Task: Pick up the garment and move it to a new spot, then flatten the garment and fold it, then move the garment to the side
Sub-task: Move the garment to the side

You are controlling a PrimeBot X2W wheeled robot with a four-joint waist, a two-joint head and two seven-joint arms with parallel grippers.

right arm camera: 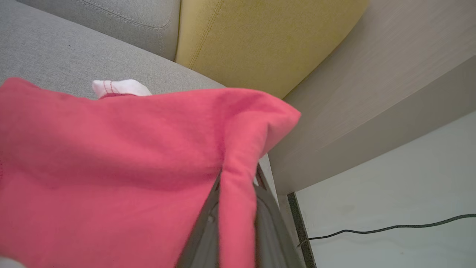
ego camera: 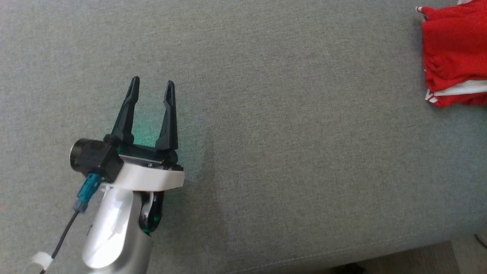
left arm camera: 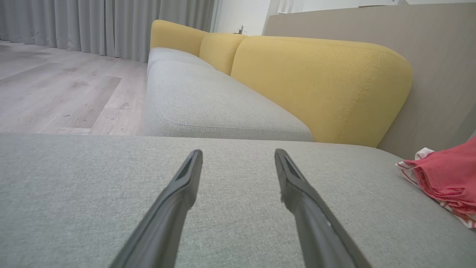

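Left end effector (ego camera: 152,80) spread wide, empty, right end effector (right arm camera: 238,178) pinching red garment (right arm camera: 111,149)

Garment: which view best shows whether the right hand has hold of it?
Right wrist view: a red fold of the garment is pinched in the right hand. Head view shows it cropped at the upper right on the cushion; left wrist view shows its edge at the far right.

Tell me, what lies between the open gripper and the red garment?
Nothing: bare grey cushion from left gripper to garment, in the head view.
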